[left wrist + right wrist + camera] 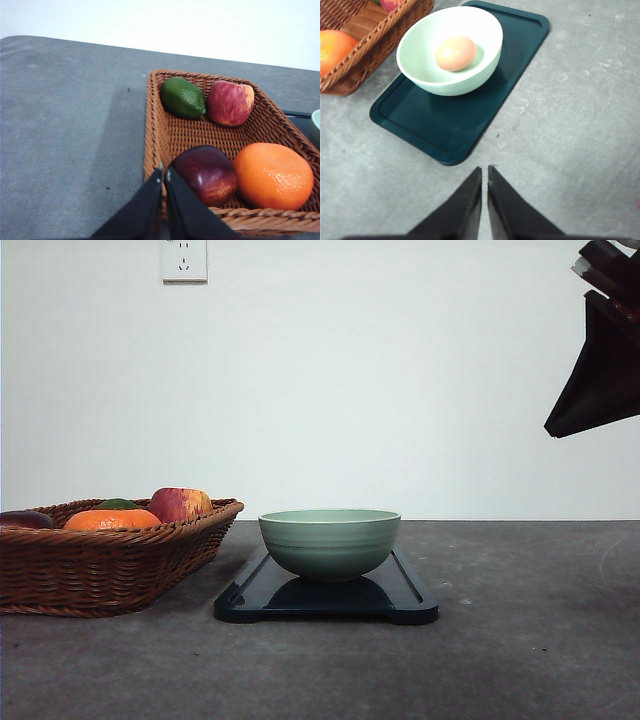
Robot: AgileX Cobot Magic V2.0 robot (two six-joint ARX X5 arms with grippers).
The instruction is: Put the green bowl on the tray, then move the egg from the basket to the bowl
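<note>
egg (pixel 456 53) already sits in the bottom of your green bowl (pixel 329 541), and the bowl stands upright on the tray (pixel 410 602), toward the tray's far end as your right wrist camera shows it. the tray lies flat on the grey table (pixel 530 640), just right of the basket (pixel 100 570), its near left corner close to the basket's side without clearly touching it.

your right gripper (pixel 484 170) hangs over bare table just off the tray's near edge, its two black fingers brought together with only a thin slit between them and nothing held. in the front view you see part of the right arm (pixel 600 350) high at the right edge, well above the table.

your left gripper (pixel 163 170) is likewise closed to a narrow slit, empty, hovering at the near left rim of the basket, just beside the dark red apple (pixel 207 174).

inside the basket you have that dark red apple near, an orange (pixel 273 176) touching it on its right, a green lime (pixel 182 97) at the far side, and a red-yellow apple (pixel 230 102) right beside the lime. a wall socket (pixel 184 259) sits high on the white wall behind.
</note>
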